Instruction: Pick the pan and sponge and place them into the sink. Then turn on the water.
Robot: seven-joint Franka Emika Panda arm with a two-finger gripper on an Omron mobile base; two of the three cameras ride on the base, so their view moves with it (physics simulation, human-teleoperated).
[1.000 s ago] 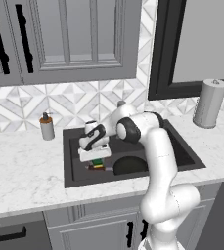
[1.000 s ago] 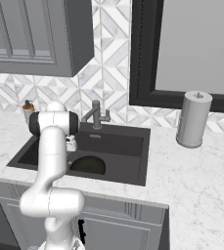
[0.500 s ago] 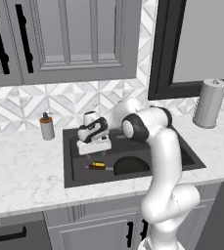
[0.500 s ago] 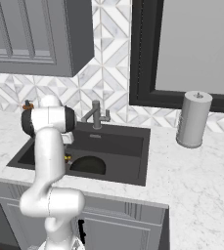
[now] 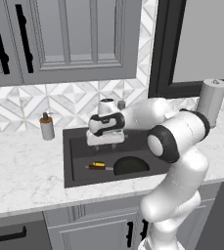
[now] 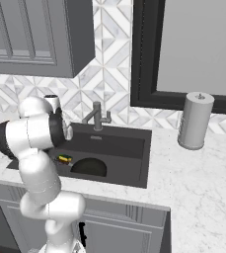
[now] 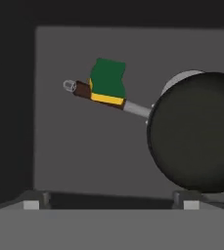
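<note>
In the dark rectangular sink [image 5: 74, 161], the round black frying pan [image 7: 196, 136] lay flat, with the small green-and-yellow sponge [image 7: 107, 83] resting across its reddish-brown handle. The gripper [image 5: 105, 143] hovered above, jaws released and empty. Next, it should rise clear, then reach for the grey metal faucet [image 6: 96, 116] lever.

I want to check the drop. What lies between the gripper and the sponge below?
Nothing: in the hand view, bare space separates the open gripper from the sponge resting on the pan handle.
</note>
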